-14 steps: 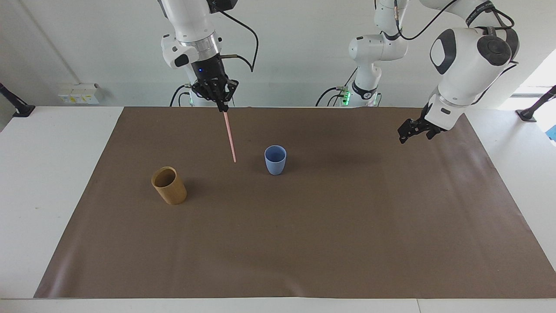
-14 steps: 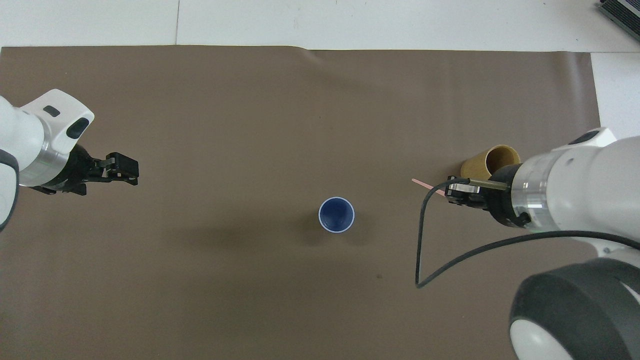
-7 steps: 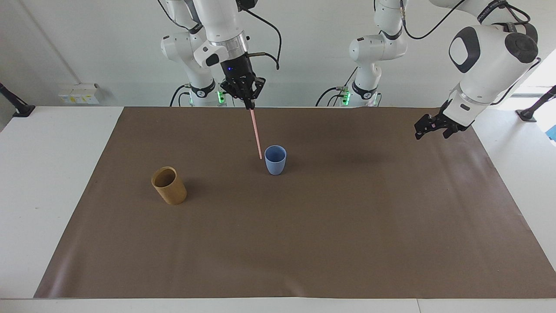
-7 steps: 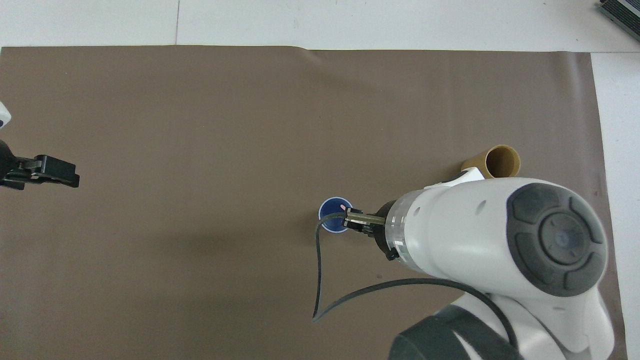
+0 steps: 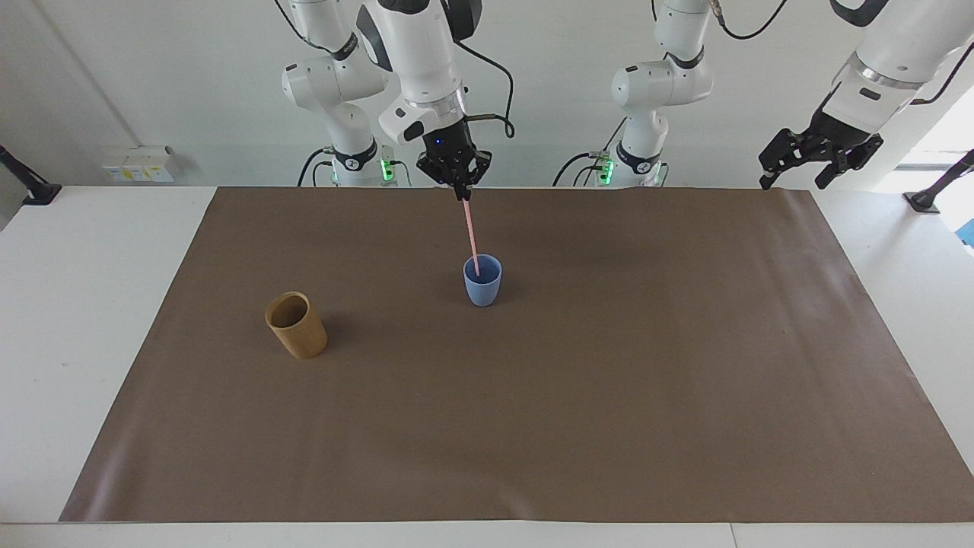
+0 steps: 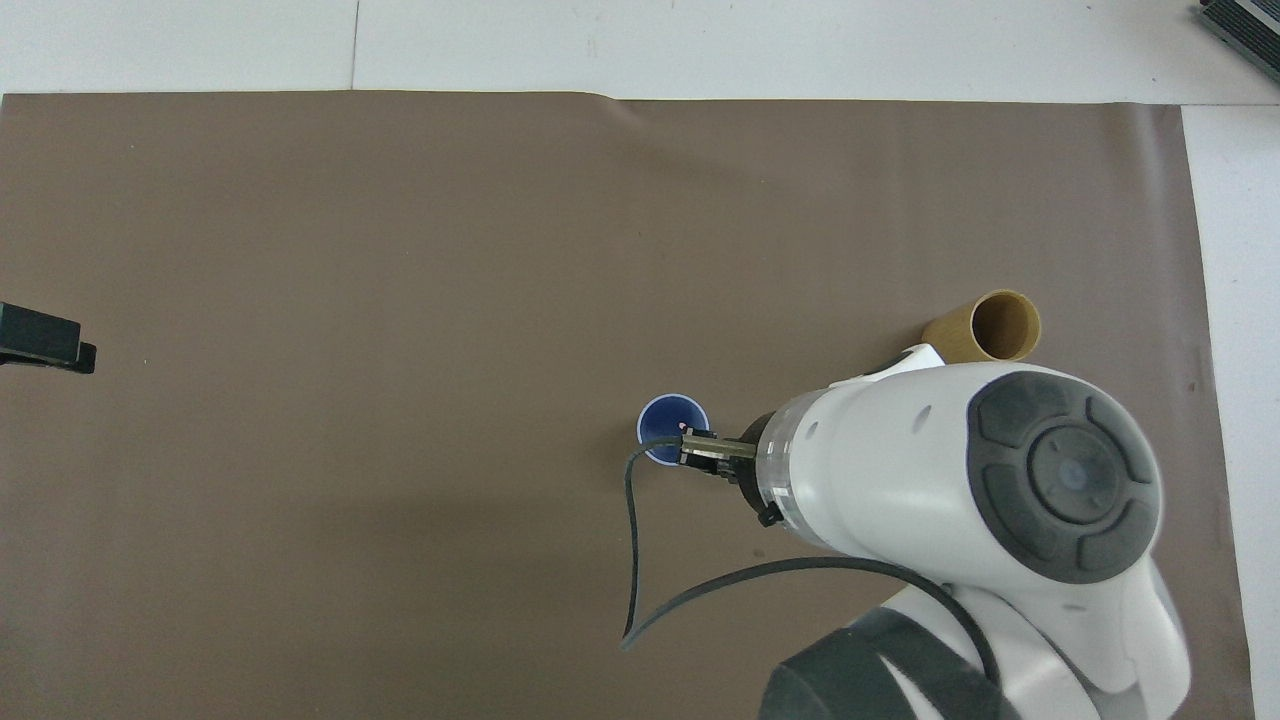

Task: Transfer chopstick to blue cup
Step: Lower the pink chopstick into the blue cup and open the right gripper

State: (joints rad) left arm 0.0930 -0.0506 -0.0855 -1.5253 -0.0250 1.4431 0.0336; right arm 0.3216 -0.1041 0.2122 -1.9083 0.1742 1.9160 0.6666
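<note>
The right gripper (image 5: 462,194) is clenched on the top end of the chopstick (image 5: 472,236), which hangs almost straight down from the fingers with a slight tilt. Its lower tip sits inside the mouth of the blue cup (image 5: 482,280), just below the rim; whether it touches the bottom cannot be told. The gripper hangs directly over that cup, and in the overhead view it covers part of the cup's opening.

The blue cup stands upright near the middle of the brown mat (image 5: 533,426) that covers the desk (image 5: 76,304). A tan cup (image 5: 296,325) stands apart from it, toward the right arm's end and farther from the robots; its inside looks empty.

The left gripper (image 5: 805,161) waits raised over its own end of the desk, fingers spread apart and holding nothing.
</note>
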